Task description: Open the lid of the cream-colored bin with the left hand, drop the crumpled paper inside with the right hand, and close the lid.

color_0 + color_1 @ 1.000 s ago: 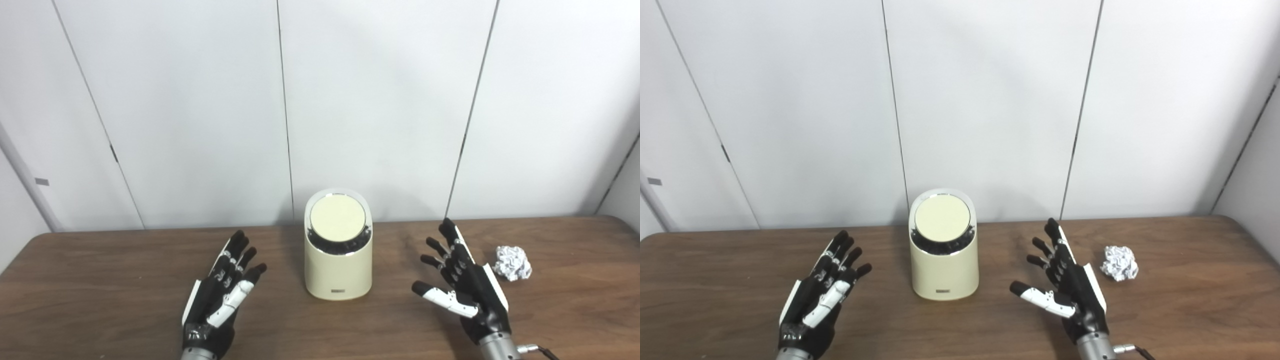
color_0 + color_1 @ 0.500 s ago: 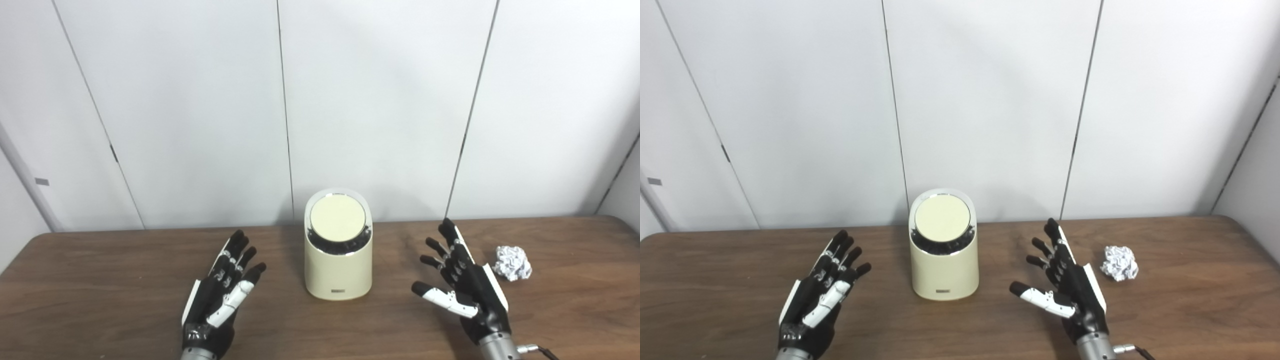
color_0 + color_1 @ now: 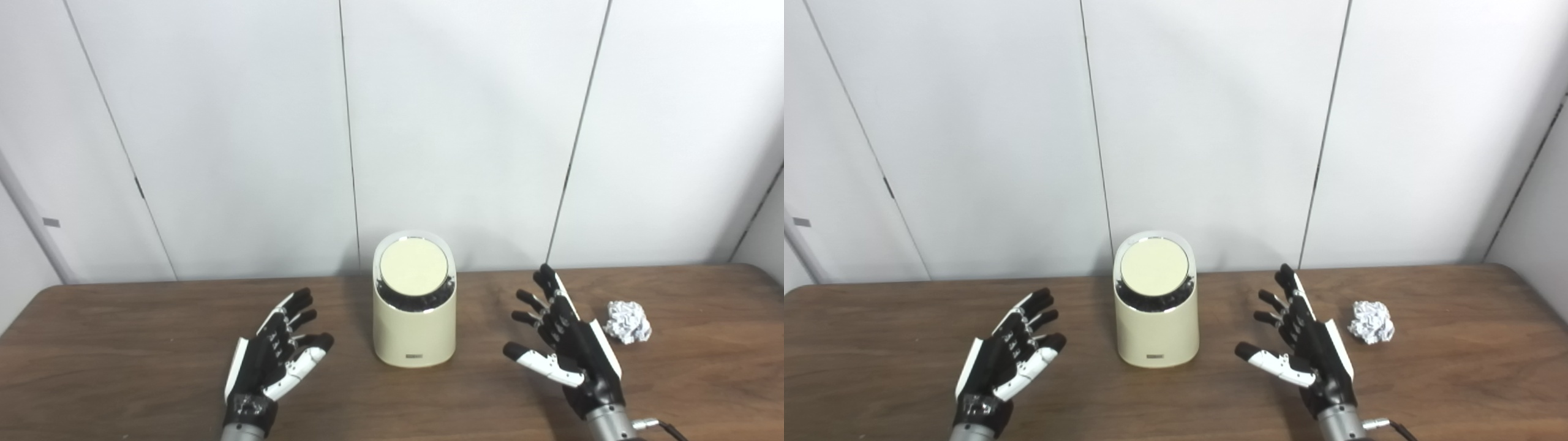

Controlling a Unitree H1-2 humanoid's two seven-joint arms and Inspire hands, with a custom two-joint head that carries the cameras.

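A cream-colored bin (image 3: pixel 414 324) stands mid-table near the wall, its round slanted lid (image 3: pixel 413 268) down and facing me. Crumpled white paper (image 3: pixel 627 321) lies on the table to the right. My left hand (image 3: pixel 272 358) hovers open left of the bin, fingers pointing toward it, holding nothing. To the right of the bin, between it and the paper, my right hand (image 3: pixel 566 346) is open with fingers spread and touches neither.
The brown wooden table (image 3: pixel 122 343) runs across the whole view, its far edge against a white panelled wall (image 3: pixel 245 135). A thin cable (image 3: pixel 667 429) trails from the right wrist at the bottom edge.
My left hand has tilted and turned its fingers more toward the bin, sitting lower. The right hand has shifted slightly. Bin and paper are unmoved.
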